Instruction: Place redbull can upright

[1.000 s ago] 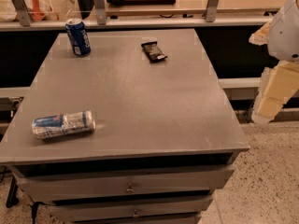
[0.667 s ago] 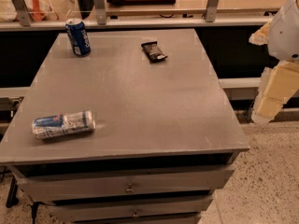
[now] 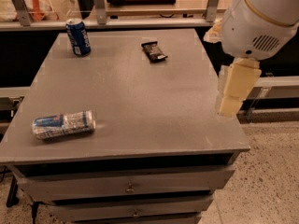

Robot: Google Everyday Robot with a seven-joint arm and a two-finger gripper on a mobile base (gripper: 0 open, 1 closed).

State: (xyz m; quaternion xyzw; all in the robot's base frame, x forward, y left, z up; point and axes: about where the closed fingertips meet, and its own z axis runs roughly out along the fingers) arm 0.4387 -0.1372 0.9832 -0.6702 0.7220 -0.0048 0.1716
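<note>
The redbull can (image 3: 64, 124) is a slim silver-and-blue can lying on its side near the front left corner of the grey table (image 3: 154, 101), its silver top pointing right. My arm's white housing (image 3: 261, 22) hangs over the table's right edge. The cream-coloured gripper (image 3: 232, 93) points down below it, just off the right edge. It is far to the right of the can and nothing shows in it.
A wider dark blue Pepsi can (image 3: 78, 36) stands upright at the back left. A dark snack packet (image 3: 154, 51) lies at the back middle. Drawers (image 3: 128, 188) sit under the tabletop. A shelf with metal posts (image 3: 140, 17) runs behind the table.
My arm and gripper have moved left, from beyond the table's right side to its right edge. The cans and the packet have not moved.
</note>
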